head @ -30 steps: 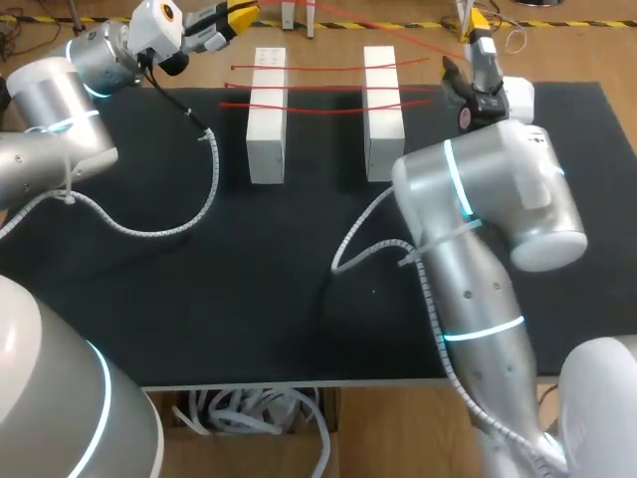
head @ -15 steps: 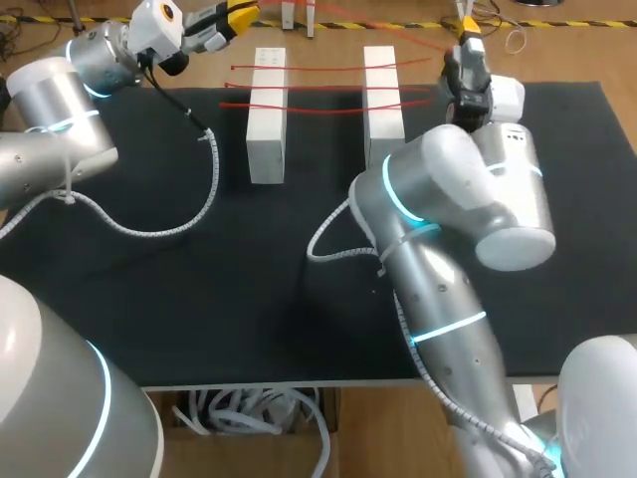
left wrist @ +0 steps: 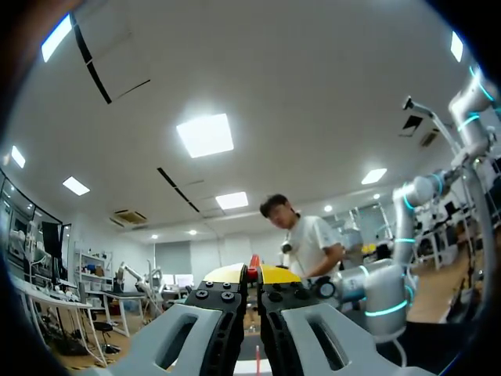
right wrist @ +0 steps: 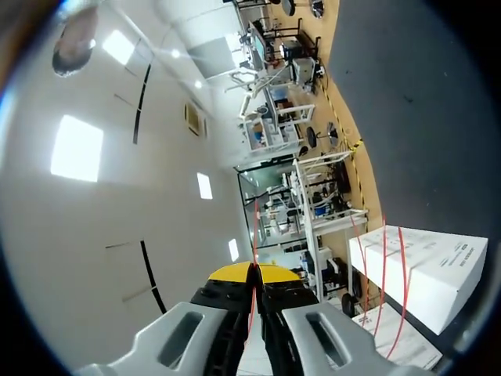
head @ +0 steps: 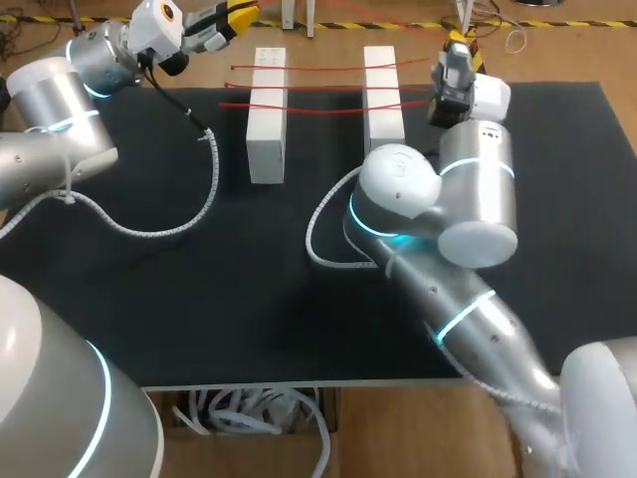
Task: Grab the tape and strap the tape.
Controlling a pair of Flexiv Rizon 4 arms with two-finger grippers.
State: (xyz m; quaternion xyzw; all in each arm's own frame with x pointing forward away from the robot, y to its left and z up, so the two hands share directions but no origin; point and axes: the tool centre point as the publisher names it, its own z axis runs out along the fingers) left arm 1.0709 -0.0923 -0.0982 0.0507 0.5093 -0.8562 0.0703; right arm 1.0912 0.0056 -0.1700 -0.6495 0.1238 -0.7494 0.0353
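Our head camera sits high and behind, looking steeply down over the whole dark surface [head: 199, 299]. The left wrist camera peers along the left tool [left wrist: 253, 276] up towards the ceiling, catching our right arm [left wrist: 382, 296]. The right wrist camera (rolled sideways) looks along the right tool [right wrist: 254, 276], close to the white block [right wrist: 438, 274] and red tape [right wrist: 383, 274], which the head view also shows.
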